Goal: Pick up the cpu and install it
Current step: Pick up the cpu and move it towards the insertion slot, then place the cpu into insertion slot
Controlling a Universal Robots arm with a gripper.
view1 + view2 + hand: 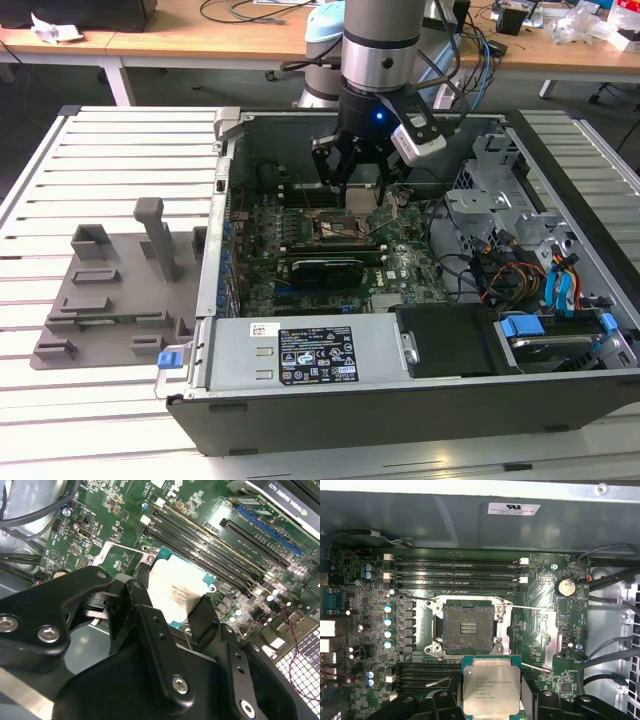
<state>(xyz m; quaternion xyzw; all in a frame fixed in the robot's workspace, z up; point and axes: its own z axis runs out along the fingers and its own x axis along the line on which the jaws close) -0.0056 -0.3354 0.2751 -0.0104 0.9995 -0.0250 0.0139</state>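
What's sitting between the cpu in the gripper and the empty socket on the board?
In the first wrist view, just the socket's metal frame edge lies between the cpu, held in the gripper, and the open socket.

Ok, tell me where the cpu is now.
In the first wrist view the cpu is held in the gripper, over the motherboard, right beside the empty socket.
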